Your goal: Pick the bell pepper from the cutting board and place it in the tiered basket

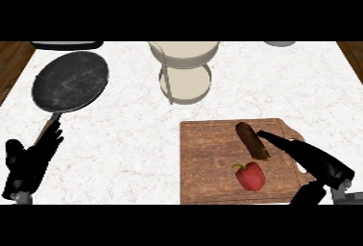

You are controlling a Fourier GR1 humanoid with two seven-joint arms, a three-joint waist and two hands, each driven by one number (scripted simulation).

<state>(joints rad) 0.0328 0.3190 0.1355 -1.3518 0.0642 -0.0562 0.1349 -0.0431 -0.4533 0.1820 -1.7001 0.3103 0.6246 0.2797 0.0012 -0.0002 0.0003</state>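
A red bell pepper [250, 176] lies on the wooden cutting board [205, 163], near its front edge. Just behind it a dark brown elongated vegetable [251, 140] lies on the same board. The cream tiered basket [184, 67] stands at the back centre of the counter. My right hand [312, 161] hovers over the board's right side, fingers straight and pointing up-left, thumb low at the front; it is open and apart from the pepper, to its right. At the lower left my left hand [25, 166] rests open, fingers up.
A black frying pan [69, 80] with a wooden handle [47, 126] lies at the back left, its handle pointing at my left hand. A dark object [65, 45] and a grey dish [281, 43] show at the back edge. Wooden floor borders both counter sides.
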